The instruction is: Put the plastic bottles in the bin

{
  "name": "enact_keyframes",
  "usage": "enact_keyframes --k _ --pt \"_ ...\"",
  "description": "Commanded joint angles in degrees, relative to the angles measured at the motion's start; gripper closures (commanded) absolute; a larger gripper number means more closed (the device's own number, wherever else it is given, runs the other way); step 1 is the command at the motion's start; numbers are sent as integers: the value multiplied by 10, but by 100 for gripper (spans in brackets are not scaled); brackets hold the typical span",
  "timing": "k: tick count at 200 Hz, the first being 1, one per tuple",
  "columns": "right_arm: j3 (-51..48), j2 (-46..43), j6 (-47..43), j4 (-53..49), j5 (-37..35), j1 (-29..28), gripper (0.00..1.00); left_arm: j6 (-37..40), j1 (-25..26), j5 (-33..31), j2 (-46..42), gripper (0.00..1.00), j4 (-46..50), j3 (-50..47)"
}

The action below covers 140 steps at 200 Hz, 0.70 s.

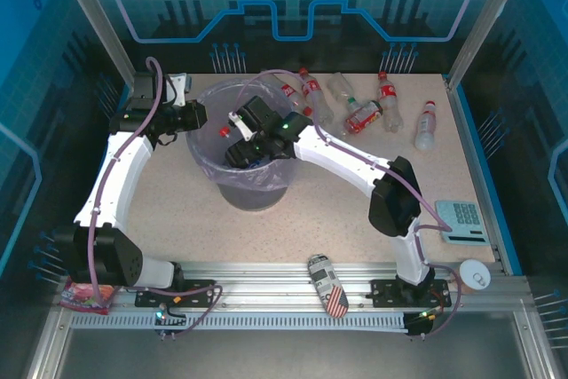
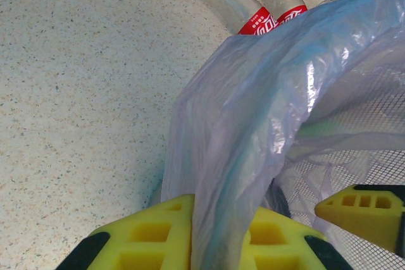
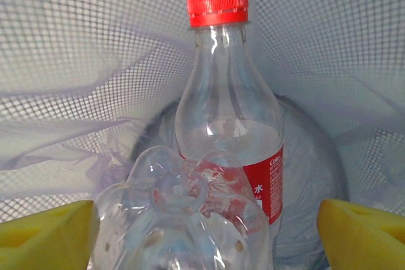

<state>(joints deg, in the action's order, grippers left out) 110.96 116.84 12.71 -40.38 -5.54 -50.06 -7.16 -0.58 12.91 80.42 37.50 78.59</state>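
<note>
Bottles (image 1: 364, 115) lie loose at the table's (image 1: 222, 228) far edge. One red-capped bottle (image 3: 228, 124) sits inside the bin (image 1: 253, 194), between the spread pads (image 3: 44, 235) of your right gripper (image 3: 202, 235). Your left gripper (image 2: 221, 241) pinches the bag (image 2: 253, 124) rim.

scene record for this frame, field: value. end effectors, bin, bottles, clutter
left end effector: shut, pinching the bag at the bin's rim
right end effector: open, down inside the bin
in bin: red-capped bottle; crumpled clear bottle in front of it
bottles on table: about six, lying beyond the bin
other: flag-patterned can at near edge; calculator at right edge
</note>
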Motion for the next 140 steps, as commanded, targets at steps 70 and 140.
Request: enact_keyframes --k 70,140 --pt "42 -145 -40 -4 -10 -13 5 18 17 6 38 88 40 -36" --pt "-12 -251 -45 -41 -126 72 5 20 17 5 34 88 41 -38"
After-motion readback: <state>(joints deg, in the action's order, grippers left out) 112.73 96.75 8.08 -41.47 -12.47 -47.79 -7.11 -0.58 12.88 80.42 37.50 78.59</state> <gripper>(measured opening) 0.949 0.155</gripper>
